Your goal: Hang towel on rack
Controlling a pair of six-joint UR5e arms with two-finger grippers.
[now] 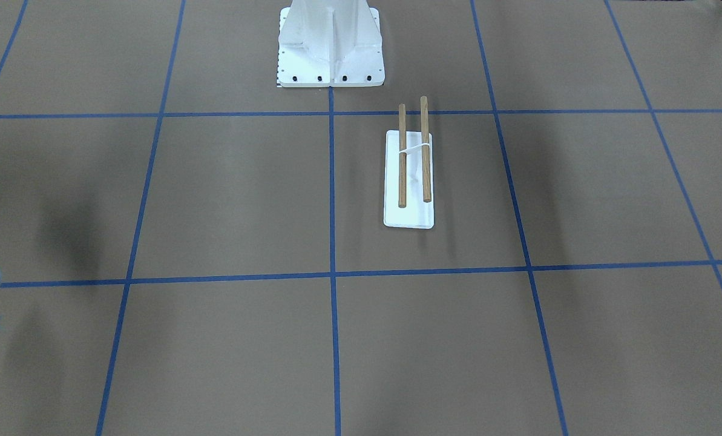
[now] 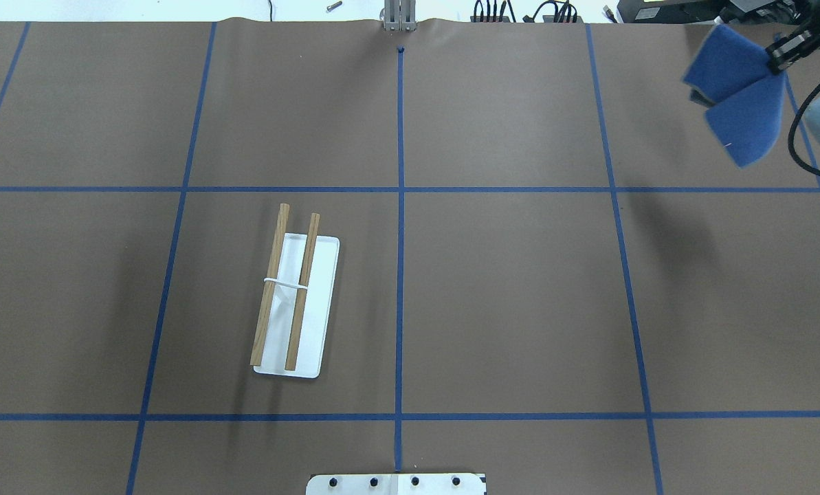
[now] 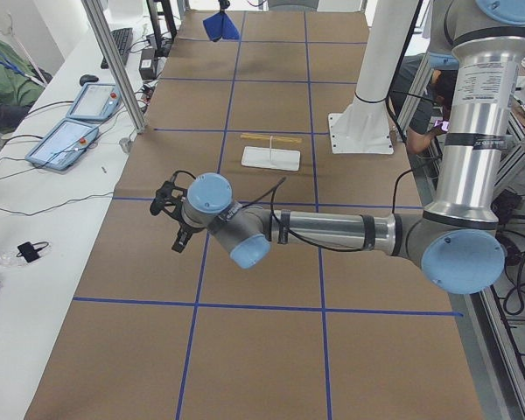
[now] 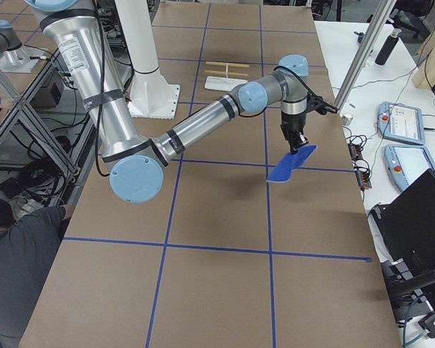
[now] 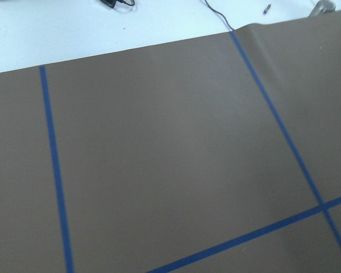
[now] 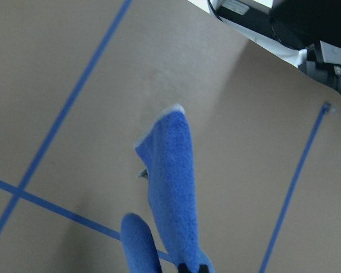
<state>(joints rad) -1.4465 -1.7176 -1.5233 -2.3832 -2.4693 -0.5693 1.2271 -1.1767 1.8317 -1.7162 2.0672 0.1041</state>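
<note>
Since your right tool (image 2: 772, 60) clamps the towel (image 2: 739, 103) at one bunched point, it could slip or drape lopsided on the rack (image 2: 319, 289), eight o'clock of it in the overhead view; whether the left tool (image 3: 177, 219) is released or clenched, you cannot tell.

Found the towel (image 2: 736, 103) clamped in the right gripper (image 2: 775, 58) near the far right corner, drooping in two blue flaps over the brown table (image 2: 519, 309). Noted the rack (image 2: 320, 295) well apart, just left of the centre tape line (image 2: 400, 275), with its two wooden bars (image 2: 270, 285) parallel and slightly slanted.
</note>
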